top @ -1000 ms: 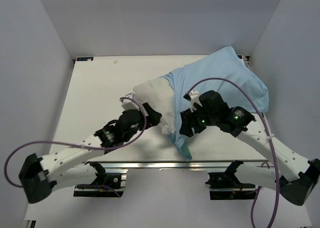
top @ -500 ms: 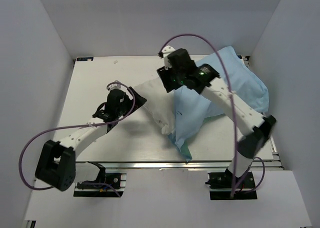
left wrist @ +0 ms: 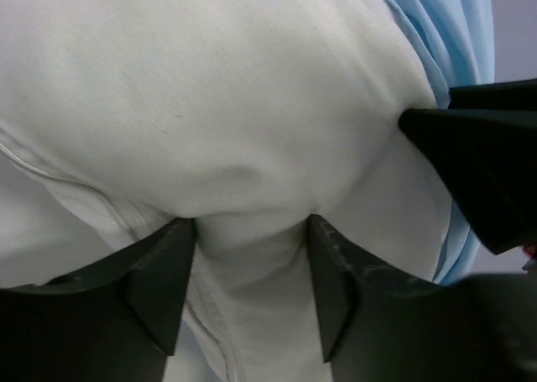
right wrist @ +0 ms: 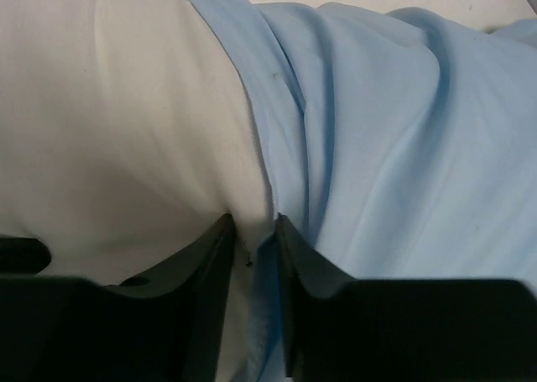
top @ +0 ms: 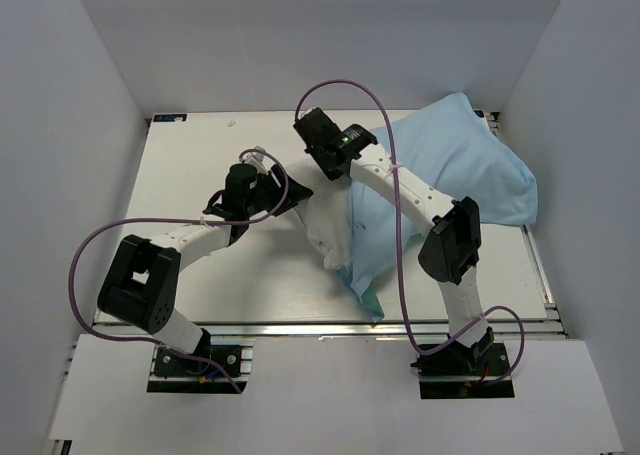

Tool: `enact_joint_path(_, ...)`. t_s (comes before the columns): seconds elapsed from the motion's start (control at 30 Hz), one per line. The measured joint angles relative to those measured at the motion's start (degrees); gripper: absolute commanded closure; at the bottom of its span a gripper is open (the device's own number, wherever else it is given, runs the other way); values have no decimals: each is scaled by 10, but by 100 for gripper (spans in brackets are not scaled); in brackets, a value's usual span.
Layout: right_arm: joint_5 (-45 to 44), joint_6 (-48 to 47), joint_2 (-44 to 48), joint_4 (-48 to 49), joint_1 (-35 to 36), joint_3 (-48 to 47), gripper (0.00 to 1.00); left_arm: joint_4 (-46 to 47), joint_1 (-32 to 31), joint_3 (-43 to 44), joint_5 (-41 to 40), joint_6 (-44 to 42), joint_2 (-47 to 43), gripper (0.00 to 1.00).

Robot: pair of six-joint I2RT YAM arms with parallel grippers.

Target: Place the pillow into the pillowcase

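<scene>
Much of the pillow [top: 318,215] is still outside the pillowcase [top: 460,170], its white end sticking out bare toward the middle of the table [top: 190,165]. The case lies plain light-blue side up across the far-R part of the table, mostly slack and loosely folded, and a teal strip shows at its near corner.

L gripper [left wrist: 250,231] is at the pillow's exposed end, clamped on a bulging fold of white fabric that touches both fingers.

R gripper [right wrist: 254,222] is on the pillow's far side, right at the case mouth. Its jaws are nearly together w/ cloth pinched in the narrow gap. It looks like the blue hem, poss. some pillow fabric too, but that's hard to tell. Its black body shows at the R edge of the L wrist view, against the pillow.
</scene>
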State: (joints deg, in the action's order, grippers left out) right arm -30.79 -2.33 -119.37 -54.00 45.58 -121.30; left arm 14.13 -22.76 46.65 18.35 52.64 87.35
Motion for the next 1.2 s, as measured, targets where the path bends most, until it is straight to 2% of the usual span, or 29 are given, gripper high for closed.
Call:
enact_joint_path(0.1,-18,4,0,1,3,-1,71,12,1,2,8,0,8,52)
enact_joint_path(0.13,-21,4,0,1,3,-1,70,15,1,5,10,-1,10,53)
enact_joint_path(0.17,-24,4,0,1,3,-1,70,16,1,9,13,-3,15,62)
enact_joint_path(0.23,-33,5,0,1,3,-1,68,21,1,17,19,-4,26,72)
enact_joint_path(0.27,-37,5,0,1,3,0,65,24,1,21,21,-3,32,82)
enact_joint_path(0.33,-44,5,1,2,3,3,61,24,1,23,23,-2,40,91)
enact_joint_path(0.37,-47,6,4,3,3,9,58,22,1,24,22,-3,42,100)
enact_joint_path(0.57,-37,6,45,15,3,69,58,8,1,21,10,-3,40,100)
enact_joint_path(0.73,-22,5,73,14,-6,79,60,4,1,5,-5,-3,36,100)
enact_joint_path(0.83,-7,4,78,14,-21,79,67,1,1,-2,-15,-3,34,100)
enact_joint_path(0.87,-2,4,78,14,-25,79,74,0,1,-5,-19,-3,31,100)
enact_joint_path(1.0,20,1,78,15,-37,79,87,0,0,-13,-29,-3,24,100)
enact_joint_path(1.07,40,-1,78,14,-38,78,100,0,0,-13,-30,-7,24,100)
enact_joint_path(1.2,97,-5,67,9,-38,53,100,-1,1,-13,-33,-16,24,100)
